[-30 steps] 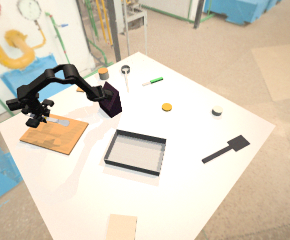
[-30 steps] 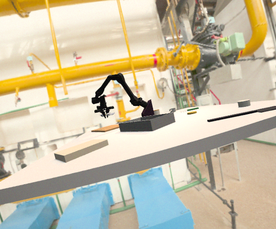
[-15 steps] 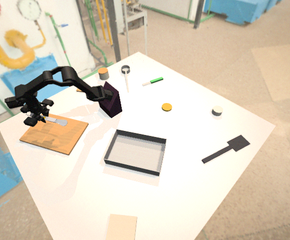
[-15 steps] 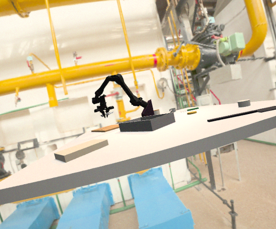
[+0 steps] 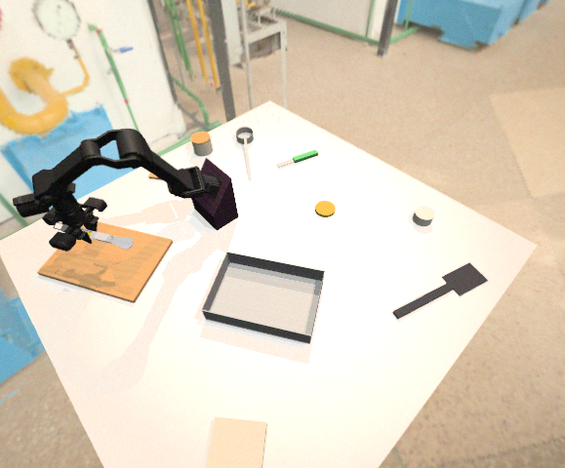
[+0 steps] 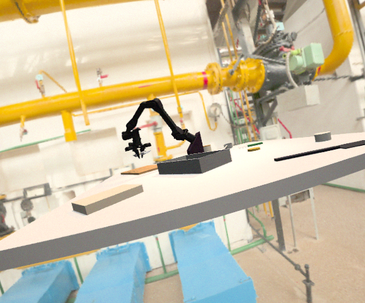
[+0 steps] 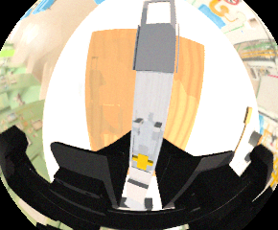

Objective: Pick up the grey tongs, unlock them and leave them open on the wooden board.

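Note:
My gripper (image 5: 86,236) (image 6: 139,156) (image 7: 142,134) points down and is shut on the grey tongs (image 5: 121,242) (image 7: 150,105), near their yellow mark. The tongs lie about level across the fingers, above the wooden board (image 5: 145,266) (image 6: 143,169) (image 7: 105,120), with a gap under them in the exterior view. In the top view their broad rounded end is on the right and a thin loop sticks out to the left. I cannot tell whether their arms are apart. The roasting tin (image 5: 272,264) (image 6: 179,168) is empty.
The dark arm base (image 5: 217,201) is behind the tin. At the back are an orange-topped jar (image 5: 201,144), a strainer (image 5: 247,156) and a green-handled knife (image 5: 304,156). A yellow disc (image 5: 324,209), a round tub (image 5: 423,216) and a black spatula (image 5: 466,278) are right. A beige block (image 5: 236,443) (image 6: 107,197) is in front.

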### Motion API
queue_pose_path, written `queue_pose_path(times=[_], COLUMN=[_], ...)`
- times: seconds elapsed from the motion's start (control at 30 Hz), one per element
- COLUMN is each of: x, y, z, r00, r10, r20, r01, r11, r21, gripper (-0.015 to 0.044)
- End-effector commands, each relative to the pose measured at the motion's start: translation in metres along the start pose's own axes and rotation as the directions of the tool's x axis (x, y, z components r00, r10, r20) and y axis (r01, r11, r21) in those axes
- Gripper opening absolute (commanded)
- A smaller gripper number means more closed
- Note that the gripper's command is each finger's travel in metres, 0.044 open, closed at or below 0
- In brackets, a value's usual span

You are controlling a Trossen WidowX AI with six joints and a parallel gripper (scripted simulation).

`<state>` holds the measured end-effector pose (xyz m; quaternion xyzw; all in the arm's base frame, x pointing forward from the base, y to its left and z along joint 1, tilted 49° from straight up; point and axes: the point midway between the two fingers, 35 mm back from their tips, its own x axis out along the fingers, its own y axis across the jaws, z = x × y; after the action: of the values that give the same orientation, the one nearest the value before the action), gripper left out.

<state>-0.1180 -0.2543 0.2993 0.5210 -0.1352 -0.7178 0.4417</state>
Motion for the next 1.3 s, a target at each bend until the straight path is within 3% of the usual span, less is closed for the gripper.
queue_pose_path(times=[0.0, 0.93, 1.27], x=[0.008, 0.045, 0.043], y=[-0.001, 0.0, 0.0], z=[0.0, -0.002, -0.002], r00=[1.0, 1.0, 1.0], r10=[-0.003, -0.003, -0.001], r20=[0.0, 0.001, -0.001], r01=[0.003, 0.003, 0.001], r11=[1.0, 1.0, 1.0], r21=[0.005, 0.005, 0.001], gripper=[-0.015, -0.015, 0.0113])
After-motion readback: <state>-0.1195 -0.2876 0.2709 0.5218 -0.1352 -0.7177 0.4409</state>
